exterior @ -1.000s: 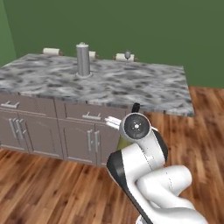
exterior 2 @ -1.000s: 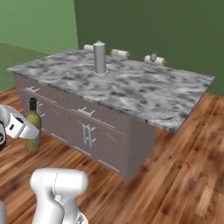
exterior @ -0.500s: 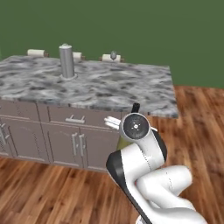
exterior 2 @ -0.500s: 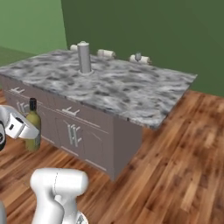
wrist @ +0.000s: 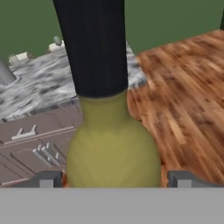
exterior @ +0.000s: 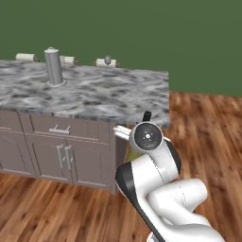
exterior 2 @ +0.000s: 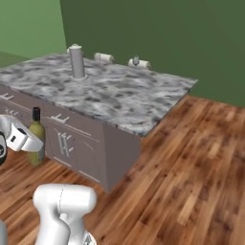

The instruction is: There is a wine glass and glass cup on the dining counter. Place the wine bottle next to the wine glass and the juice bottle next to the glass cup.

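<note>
Glossy white rounded arm (exterior: 160, 189) segments, dark joint bands, a round grey end cap with central screw.

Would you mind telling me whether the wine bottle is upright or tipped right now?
Upright. In the right base view the wine bottle stands vertical, black neck straight up, with the gripper at its side.

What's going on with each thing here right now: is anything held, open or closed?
wine bottle: upright, held off the floor between the fingers.
gripper: closed around the bottle's body.
cabinet doors: closed.
drawer: closed.
grey canister: standing upright on the marbled counter.
</note>
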